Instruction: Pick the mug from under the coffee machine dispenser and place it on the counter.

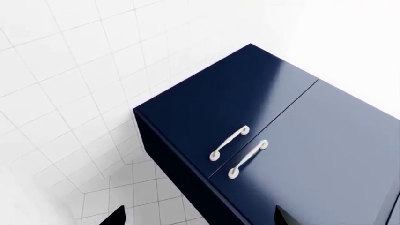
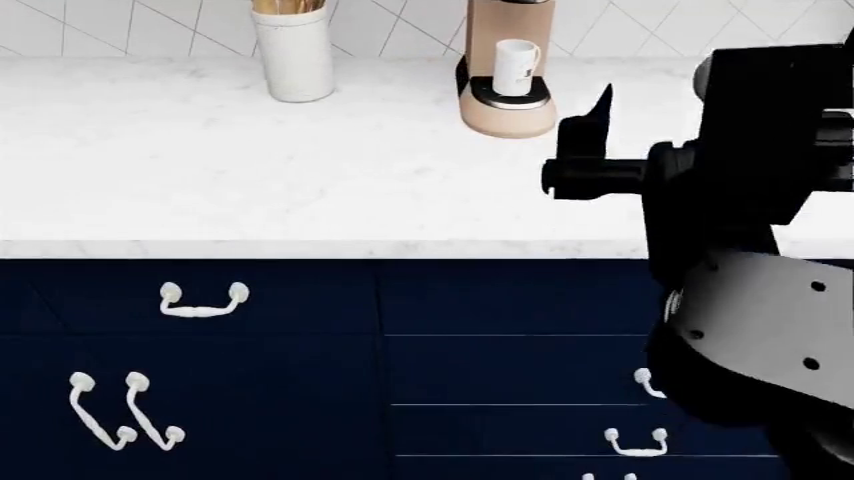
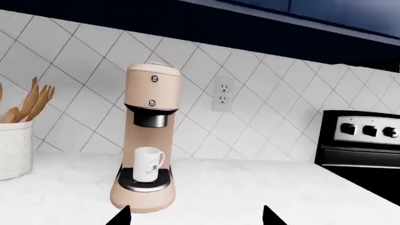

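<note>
Nearest the head camera, the right arm's grey and black links fill the right side of the view, and its right end effector (image 2: 597, 135) reaches out over the bench (image 2: 200, 160), well short of the machine. In the right wrist view its two dark fingertips (image 3: 120, 216) stand wide apart with nothing between them. The left end effector (image 1: 200, 216) shows only as two dark tips in its own wrist view, also spread wide and holding nothing, pointed at a navy cabinet (image 1: 281, 122) with two white handles (image 1: 229, 143) and at a white tiled surface. Below the bench edge run dark navy drawers (image 2: 507, 370). Farther back on the white marble stands the beige coffee machine dispenser (image 3: 147, 140), and the mug (image 3: 148, 164) sits upright on its black drip tray (image 3: 145, 183), directly under the black spout, handle to the side. To the machine's left stands a white crock (image 2: 295, 55) with wooden utensils. Behind is a diagonal-tiled wall with an outlet (image 3: 222, 96), and a stove (image 3: 362, 140) at the far right.
</note>
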Available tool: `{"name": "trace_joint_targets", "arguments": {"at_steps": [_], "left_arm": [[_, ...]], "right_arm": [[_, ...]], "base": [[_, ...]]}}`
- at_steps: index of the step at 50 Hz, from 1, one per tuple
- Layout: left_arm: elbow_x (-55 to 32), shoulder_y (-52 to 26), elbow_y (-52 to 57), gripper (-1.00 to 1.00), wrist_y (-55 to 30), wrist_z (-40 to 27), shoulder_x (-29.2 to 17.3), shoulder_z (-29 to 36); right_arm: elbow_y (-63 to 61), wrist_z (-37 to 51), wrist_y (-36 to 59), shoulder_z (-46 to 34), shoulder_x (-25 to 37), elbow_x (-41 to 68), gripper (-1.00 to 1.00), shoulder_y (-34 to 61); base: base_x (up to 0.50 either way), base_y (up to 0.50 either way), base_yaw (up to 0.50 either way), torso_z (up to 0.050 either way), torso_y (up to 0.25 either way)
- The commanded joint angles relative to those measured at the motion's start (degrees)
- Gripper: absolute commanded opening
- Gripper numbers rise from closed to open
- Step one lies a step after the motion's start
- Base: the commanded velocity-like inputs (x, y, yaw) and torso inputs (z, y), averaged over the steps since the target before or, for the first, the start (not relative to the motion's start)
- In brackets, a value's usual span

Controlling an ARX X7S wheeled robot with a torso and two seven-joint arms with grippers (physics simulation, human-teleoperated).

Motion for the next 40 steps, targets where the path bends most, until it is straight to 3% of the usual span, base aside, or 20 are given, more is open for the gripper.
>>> {"name": "trace_joint_targets", "arguments": {"at_steps": [1,10,21,29,40], "left_arm": [[0.36,-0.2,0.12,1.0,-0.12,-0.26,-0.23,0.38],[0.42,0.04,0.38,1.0,0.02,-0.52,-0.63,0.23],[0.82,0.17,0.44,1.0,0.19,-0.72,-0.85,0.41],[0.9,0.42,0.37,1.0,0.54,-0.78,-0.87,0.38],[1.27,0.19,0.22,1.0,0.52,-1.12,-1.11,0.75]], "right_arm": [[16.38,14.76,0.72,-20.68,8.49,33.87,1.0,36.38],[27.42,10.45,9.89,-27.33,4.84,29.16,1.0,43.06],[23.43,0.78,2.01,-25.68,8.87,23.57,1.0,32.59],[21.61,-0.29,-0.28,-24.49,11.5,23.97,1.0,29.68],[19.68,-1.59,-6.24,-21.8,14.97,24.41,1.0,23.93]], "base": [[0.0,0.0,0.0,0.0,0.0],[0.0,0.0,0.0,0.0,0.0],[0.27,0.0,0.0,0.0,0.0],[0.5,-0.02,0.0,0.0,0.0],[0.48,-0.34,0.0,0.0,0.0]]}}
